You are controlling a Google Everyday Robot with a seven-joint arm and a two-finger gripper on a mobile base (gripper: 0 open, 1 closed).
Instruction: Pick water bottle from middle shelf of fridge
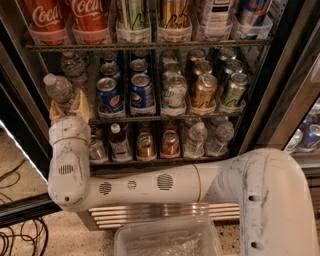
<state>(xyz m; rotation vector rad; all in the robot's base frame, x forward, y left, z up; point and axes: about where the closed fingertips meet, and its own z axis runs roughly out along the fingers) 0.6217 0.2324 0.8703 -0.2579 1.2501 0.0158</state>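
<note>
Leaning a bit toward pic-left, the water bottle (60, 90) sits at the far left end of the middle shelf (165, 119), white cap up, w/ its lower body down between the tan fingers (83, 106) of the gripper (69, 107). Jaws look clamped on the bottle's base, one finger each side, touching the plastic. A 2nd clear bottle (74, 65) stands behind it, deeper in the same lane.

Next lanes along the shelf, going right: blue Pepsi cans (107, 95) in two rows, a pale green-white can (175, 95), a gold can (204, 92), then a green can (233, 90), each w/ more cans lined up behind.

Rack above holds big red Coca-Cola cans (90, 15) at left and tall cans further right. Shelf below: small bottle w/ white cap (118, 142), a couple of short cans (171, 144), more clear bottles (196, 139).

The fridge (285, 75) has a black frame; its slatted steel grille (165, 212) shows at the btm. The white arm (150, 185) runs across in front of that lower part, elbow at left, wrist rising up to the gripper. A clear plastic bin (167, 242) sits at btm centre; dark cables (20, 240) lie on the floor at left.
</note>
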